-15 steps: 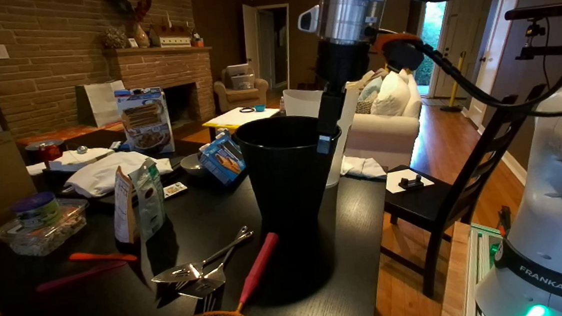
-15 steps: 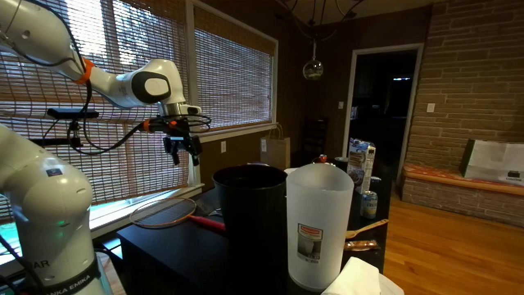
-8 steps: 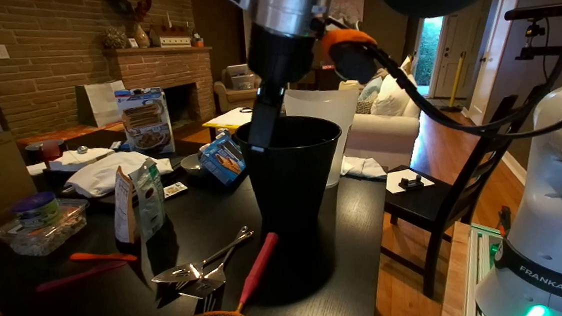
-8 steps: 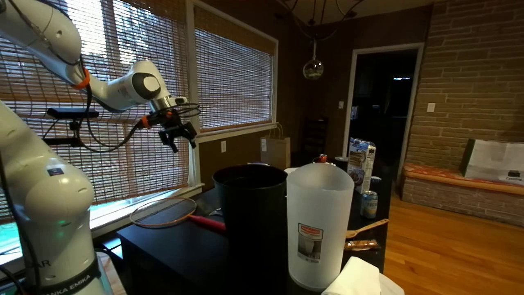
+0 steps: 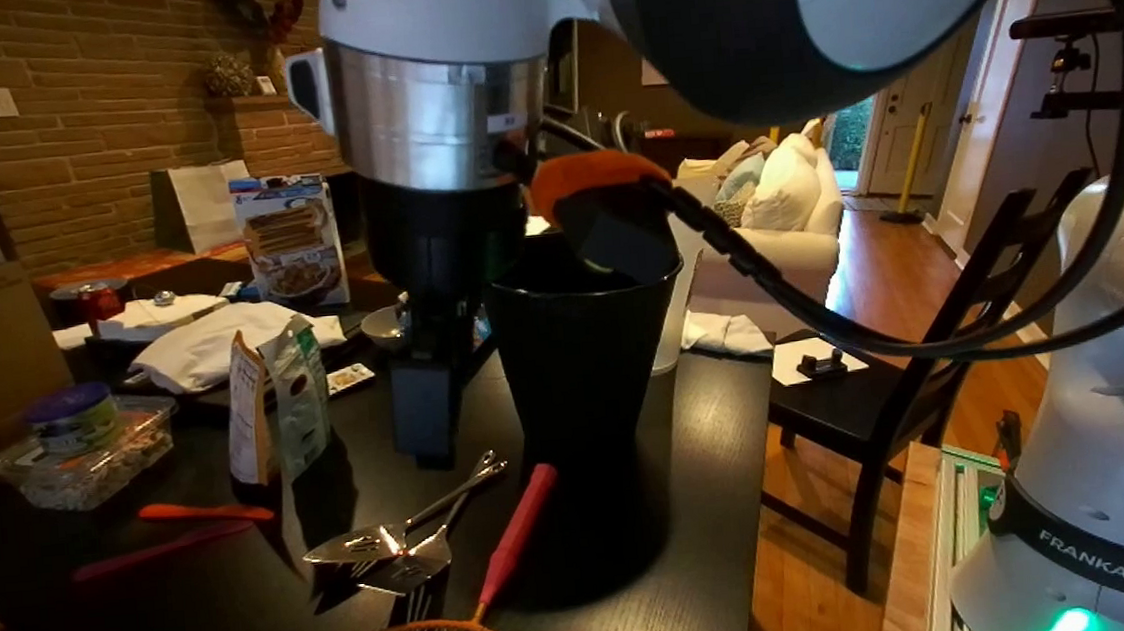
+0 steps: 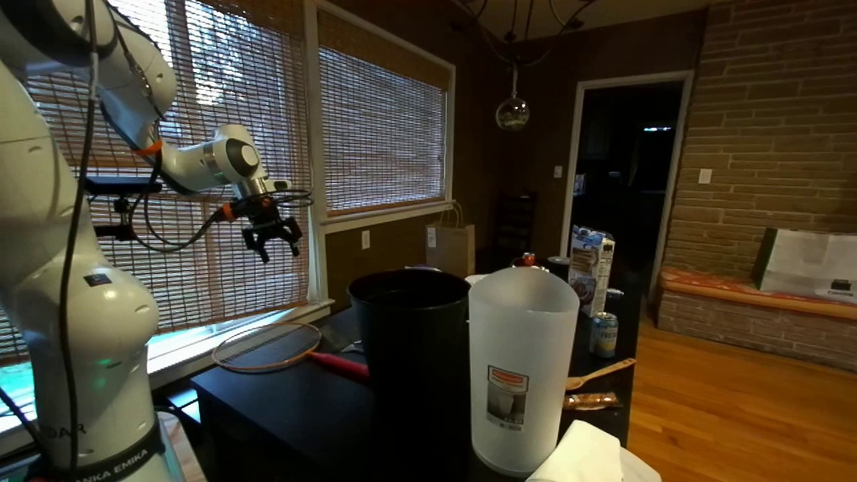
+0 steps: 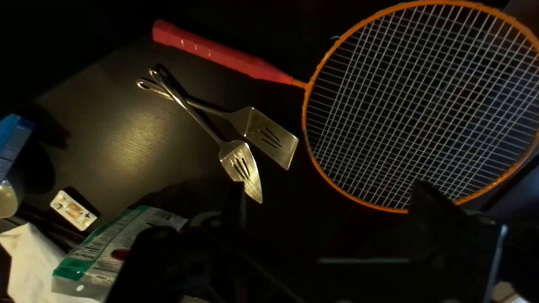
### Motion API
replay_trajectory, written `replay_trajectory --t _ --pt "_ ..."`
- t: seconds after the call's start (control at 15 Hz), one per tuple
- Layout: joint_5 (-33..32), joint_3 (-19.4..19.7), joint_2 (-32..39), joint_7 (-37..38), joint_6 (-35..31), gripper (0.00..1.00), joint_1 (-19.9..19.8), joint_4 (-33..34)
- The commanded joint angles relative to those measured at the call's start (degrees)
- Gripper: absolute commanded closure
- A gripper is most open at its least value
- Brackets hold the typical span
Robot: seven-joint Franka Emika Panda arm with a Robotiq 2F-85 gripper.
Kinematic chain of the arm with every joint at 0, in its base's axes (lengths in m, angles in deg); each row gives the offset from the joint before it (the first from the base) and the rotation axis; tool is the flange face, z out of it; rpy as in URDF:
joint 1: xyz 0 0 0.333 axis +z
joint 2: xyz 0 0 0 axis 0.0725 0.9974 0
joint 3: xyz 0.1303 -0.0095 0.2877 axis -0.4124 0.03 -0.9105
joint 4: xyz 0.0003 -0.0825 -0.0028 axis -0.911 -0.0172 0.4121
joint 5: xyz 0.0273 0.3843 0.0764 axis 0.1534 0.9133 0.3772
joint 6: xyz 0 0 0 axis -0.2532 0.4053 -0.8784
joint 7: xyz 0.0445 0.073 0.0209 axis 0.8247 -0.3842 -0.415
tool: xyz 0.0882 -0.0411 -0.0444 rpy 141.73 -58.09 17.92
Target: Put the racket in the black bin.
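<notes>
One racket (image 7: 379, 109) lying on the table (image 5: 711, 424), upper right of the wrist view; two crossed metal spatulas (image 7: 254, 126) below its handle. One black bin (image 5: 577, 374), upright in both exterior views, near the handle's end; one frosted bin (image 6: 519, 341), just right of it in an exterior view. Two pouches (image 5: 300, 406), one tall box (image 5: 288, 245) at frame left. One gripper (image 6: 280, 256), left of centre above the table, with jaws wide apart. Dark, grained wood underneath; brick wall (image 6: 776, 134) upper right, blinds (image 6: 381, 127) upper left, wooden floor (image 6: 723, 408) lower right.
</notes>
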Motion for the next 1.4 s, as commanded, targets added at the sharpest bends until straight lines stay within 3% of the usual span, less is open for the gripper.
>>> replay_trajectory --t 0.0,0.33,0.53,0.87,1.33 --pt "-0.7 2.3 0.9 0.5 0.3 0.00 2.6 0.5" --pt "-0.7 2.5 1.3 0.3 0.3 0.00 2.6 0.9" --pt "-0.8 1.1 6.4 2.2 -5.2 0.00 4.8 2.9" --pt "-4.4 -0.9 17.1 12.8 -11.6 0.00 8.2 6.2" --pt "-12.2 7.1 31.1 22.0 -11.3 0.00 16.4 13.7"
